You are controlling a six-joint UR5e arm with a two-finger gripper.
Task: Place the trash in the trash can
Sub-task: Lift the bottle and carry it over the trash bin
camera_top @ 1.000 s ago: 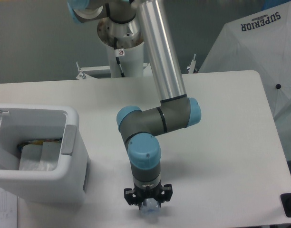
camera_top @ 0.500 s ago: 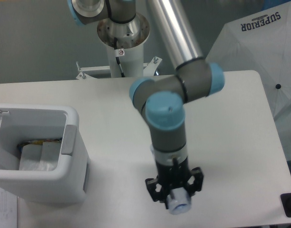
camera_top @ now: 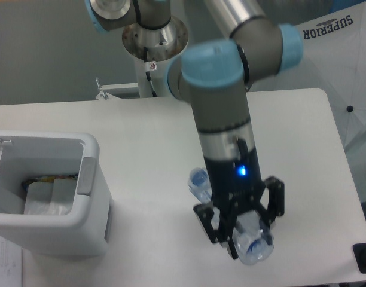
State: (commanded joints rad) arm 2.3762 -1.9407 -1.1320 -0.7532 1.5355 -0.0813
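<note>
One clear bottle (camera_top: 253, 244) in closed pincer (camera_top: 243, 230) above table (camera_top: 141, 137)

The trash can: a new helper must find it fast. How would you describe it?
On the white table, look to the left edge, well left of the arm's gripper holding the clear bottle. The trash can is the large white boxy bin with rounded corners and a grey tab on its rim.
</note>
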